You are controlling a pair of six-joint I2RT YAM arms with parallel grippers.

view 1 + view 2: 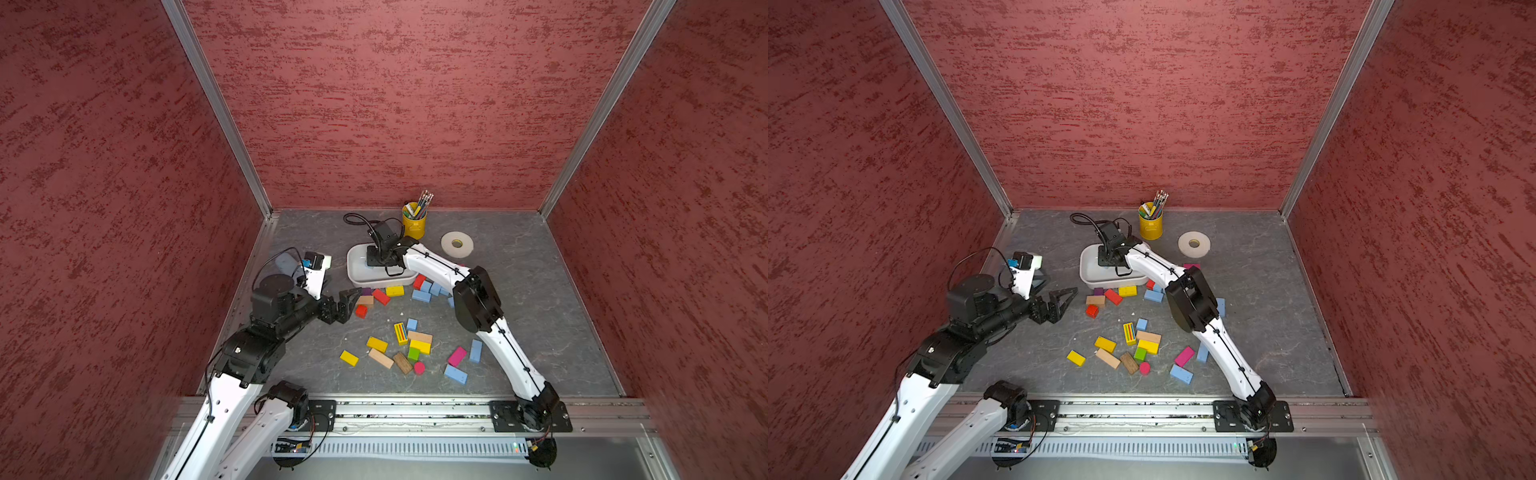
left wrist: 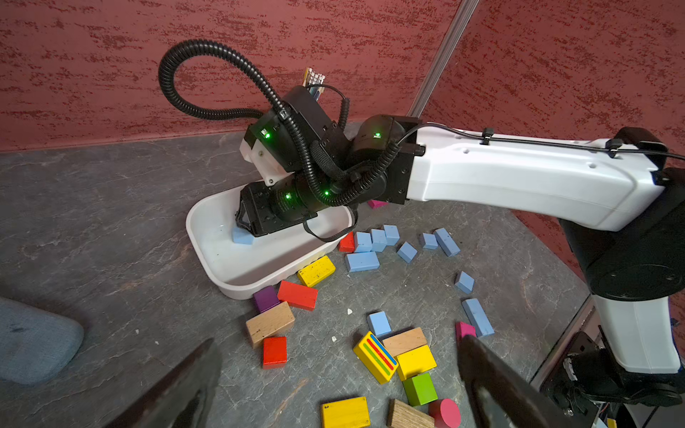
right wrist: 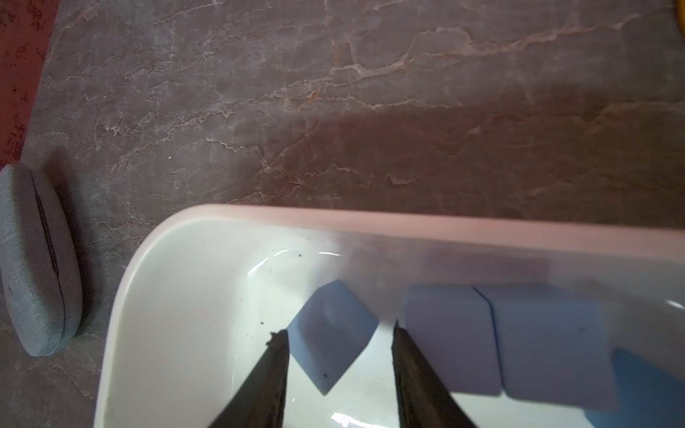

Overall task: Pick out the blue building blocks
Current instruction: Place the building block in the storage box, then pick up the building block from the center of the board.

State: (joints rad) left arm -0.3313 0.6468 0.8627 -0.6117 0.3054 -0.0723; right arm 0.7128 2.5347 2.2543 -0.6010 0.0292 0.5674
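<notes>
Inside the white tray, near the middle of the table, the right gripper pointed down with its jaws slightly parted. A blue block lay loose on the tray floor between the fingertips, one fingertip at its corner and a sliver of white floor showing beside the other. Two more blue blocks sat touching each other just beside it, along the tray wall. A darker blue piece at the edge of the right wrist view was cut off too much to tell what it was.

From 4 to 6 o'clock of the tray, loose blue blocks were scattered on the table. The left wrist view showed ten, and in both top views an eleventh lay nearest the rail. Among them were four yellow blocks, three red blocks, one green block, one purple block and one striped block.

At 7 o'clock of the tray the left gripper hung above the table with its jaws spread wide and nothing between them. A yellow pencil cup stood at 1 o'clock and a tape roll lay at 2 o'clock.
</notes>
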